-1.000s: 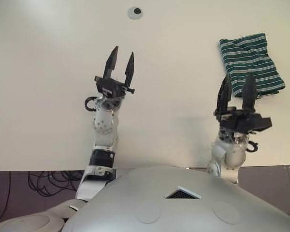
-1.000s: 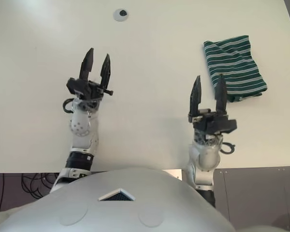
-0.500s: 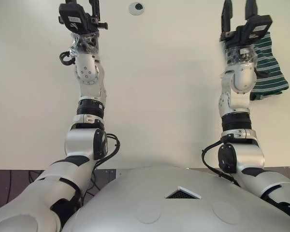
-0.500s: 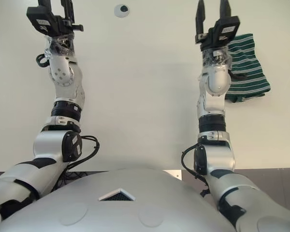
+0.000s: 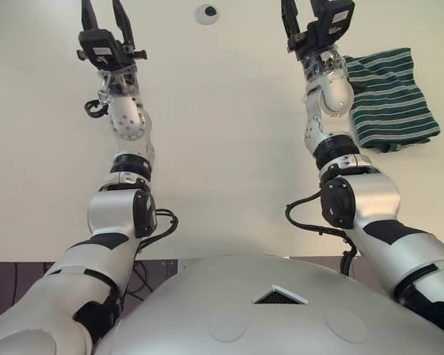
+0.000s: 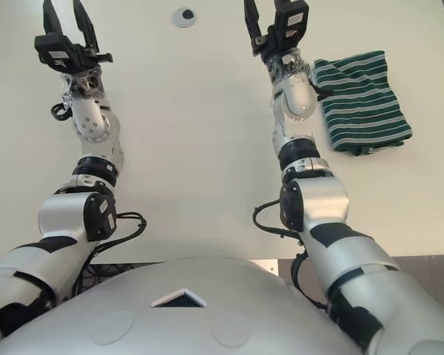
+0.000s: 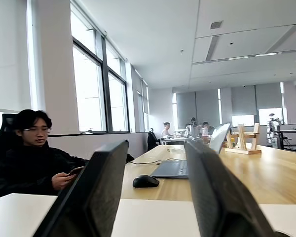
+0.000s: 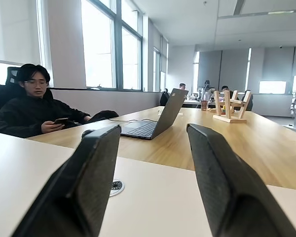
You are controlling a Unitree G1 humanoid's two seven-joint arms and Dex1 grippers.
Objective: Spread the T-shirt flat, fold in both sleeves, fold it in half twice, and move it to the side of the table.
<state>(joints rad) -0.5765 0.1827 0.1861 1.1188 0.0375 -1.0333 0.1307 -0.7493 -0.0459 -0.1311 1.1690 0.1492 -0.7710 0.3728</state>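
**Head views.** The T-shirt (image 5: 394, 92) lies as a compact folded bundle at the right side of the table (image 5: 222, 155), flat on the top with nothing touching it. A second ago both arms were drawn back toward the body, with the right gripper just short of the shirt's near edge. Now both arms are stretched far forward. The left gripper (image 5: 101, 13) is out beyond the left half of the table, well apart from the shirt. The right gripper (image 5: 301, 16) has passed the bundle on its inner side, and its forearm runs just beside the shirt's edge. Both sets of fingers are partly open and hold nothing. The shirt sits where it sat before the arms went out, and a small round port (image 5: 206, 14) marks the far middle of the table.

**Left wrist view.** The two dark fingers (image 7: 86, 195) stand partly apart with open air between them, over a strip of white tabletop.

**Right wrist view.** The fingers (image 8: 76, 185) are likewise parted and empty, and the round port shows on the table between them.

**Assessment.** I judge the folding and the move to the side to be complete. This outward sweep carries no cloth, so I read it as a release or reset motion, not a further fold. The only risk I see is the right forearm brushing the bundle when the arm comes back.
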